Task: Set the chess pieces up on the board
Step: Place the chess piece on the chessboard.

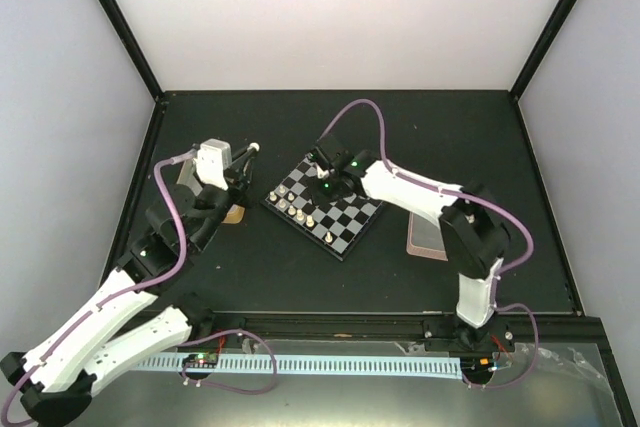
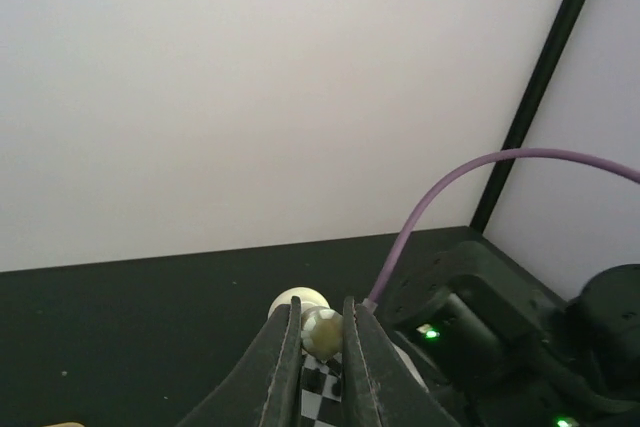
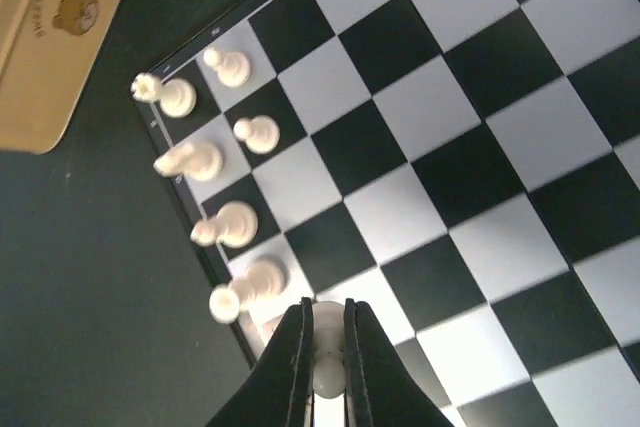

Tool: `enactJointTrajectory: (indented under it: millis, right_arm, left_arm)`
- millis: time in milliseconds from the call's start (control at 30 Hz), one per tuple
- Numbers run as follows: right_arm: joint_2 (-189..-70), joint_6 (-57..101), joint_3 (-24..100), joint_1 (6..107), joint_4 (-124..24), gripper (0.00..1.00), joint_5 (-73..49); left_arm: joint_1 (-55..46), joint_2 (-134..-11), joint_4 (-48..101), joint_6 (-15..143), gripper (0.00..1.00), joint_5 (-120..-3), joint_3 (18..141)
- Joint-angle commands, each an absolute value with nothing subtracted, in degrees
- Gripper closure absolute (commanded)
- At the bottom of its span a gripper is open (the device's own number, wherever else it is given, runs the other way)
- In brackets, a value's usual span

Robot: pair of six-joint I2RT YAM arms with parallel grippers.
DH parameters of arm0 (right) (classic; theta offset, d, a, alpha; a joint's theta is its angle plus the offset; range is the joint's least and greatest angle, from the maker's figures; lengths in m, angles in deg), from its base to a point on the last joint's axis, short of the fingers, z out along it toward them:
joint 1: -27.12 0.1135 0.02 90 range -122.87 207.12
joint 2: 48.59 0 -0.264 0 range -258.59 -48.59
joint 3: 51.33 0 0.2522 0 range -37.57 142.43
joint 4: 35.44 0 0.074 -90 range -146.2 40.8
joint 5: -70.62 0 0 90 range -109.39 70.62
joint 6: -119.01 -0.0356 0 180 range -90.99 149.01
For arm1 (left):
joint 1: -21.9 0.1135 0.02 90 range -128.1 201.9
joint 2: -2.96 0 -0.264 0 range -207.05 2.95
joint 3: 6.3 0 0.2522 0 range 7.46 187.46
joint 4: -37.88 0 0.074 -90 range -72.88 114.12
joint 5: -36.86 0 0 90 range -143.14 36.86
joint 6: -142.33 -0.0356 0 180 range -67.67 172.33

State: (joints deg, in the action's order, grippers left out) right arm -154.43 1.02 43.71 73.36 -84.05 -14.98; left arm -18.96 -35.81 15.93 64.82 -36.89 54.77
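Left gripper (image 2: 321,317): mine, raised off the table (image 1: 250,267) to the left of the board (image 1: 352,215) and pointing towards it. Its jaws are drawn narrow.
Cream piece (image 2: 322,335): pinched between those jaws, its round head showing at the tips. A patch of the board's checks shows just below it in my left wrist view.
Tin (image 3: 45,42): cream-yellow with a bear printed on it. It lies on the table beside the board, on the side nearest my left gripper, and does not touch it.
Standing pieces (image 3: 228,225): at least seven white ones along that same side of the board. At least five are in the edge file, one of them standing apart, and two pawns are in the next file inward, each on its own square.
Board: black and pale checks, set cornerwise in the middle of the table.
Right gripper (image 3: 325,322): mine, reaching over the board from the right and hanging above its middle. Its jaws are narrow.
White piece (image 3: 327,375): clamped between my right jaws, over the board, inward from the edge file. I cannot tell whether its foot touches the square.
Pink tray (image 1: 428,237): on the table to the right of the board, partly under my right arm (image 1: 470,237).
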Motion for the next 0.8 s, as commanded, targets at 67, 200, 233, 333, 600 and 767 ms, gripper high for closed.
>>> enactJointTrajectory:
  millis: [67,200,233,333,600,767]
  right_arm:
    - [-163.46,1.23,54.26,73.58,-87.29,0.98,-17.05]
    - [-168.70,1.11,59.70,73.78,-89.65,0.98,-16.59]
    - [-169.73,1.14,60.58,73.87,-89.92,0.98,-16.50]
    - [-172.03,0.41,62.74,74.09,-91.29,0.98,-16.36]
    - [-176.48,0.73,66.72,74.89,-93.30,0.97,-16.15]
    - [-178.97,0.85,69.86,75.31,-95.96,0.97,-15.79]
  left_arm:
    - [-18.46,-32.90,15.58,60.67,0.98,-31.58,52.77]
    - [-18.29,-32.59,16.72,58.99,0.99,-30.88,52.25]
    - [-18.28,-32.45,16.81,58.59,0.98,-30.90,52.17]
    - [-18.29,-31.94,16.91,58.30,0.98,-30.58,51.53]
    - [-18.26,-30.97,17.54,58.68,0.97,-30.29,50.53]
    - [-18.27,-30.54,17.58,58.91,0.96,-29.87,50.02]
